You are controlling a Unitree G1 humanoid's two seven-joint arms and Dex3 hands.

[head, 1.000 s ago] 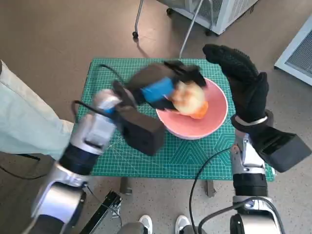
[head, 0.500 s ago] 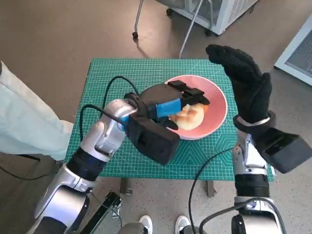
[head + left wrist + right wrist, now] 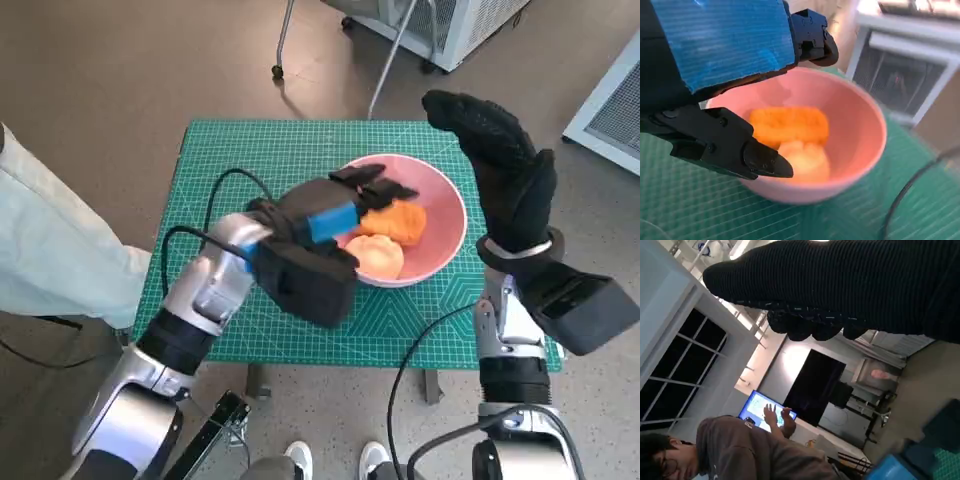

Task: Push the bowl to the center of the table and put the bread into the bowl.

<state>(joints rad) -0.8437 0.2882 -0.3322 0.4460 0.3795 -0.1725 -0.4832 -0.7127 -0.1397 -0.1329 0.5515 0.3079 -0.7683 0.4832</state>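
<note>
At the left edge of the head view a person's pale trouser leg stands on the floor just beside the table, whose top is covered by a green cutting mat printed with a grid. The left hand reaches in from the near left corner and hovers over the left rim of the bowl; its black fingers are spread apart with nothing between them, as the left wrist view shows clearly, one finger low by the near wall of the bowl and another high above the far rim. A black cable loops over the mat beside that forearm. The pink bowl sits right of the table's middle, nearer the right edge than the left and about midway between the far and near edges. Inside it lie two pieces of bread touching one another: an orange piece toward the far side and a pale, rounded piece toward the near rim. The right hand is raised above the right edge of the table, just beside the bowl but apart from it; its gloved fingers appear extended and held together, gripping nothing, though the right wrist view shows only the glove's dark back. That view also shows a person in a brown top near a lit screen.
</note>
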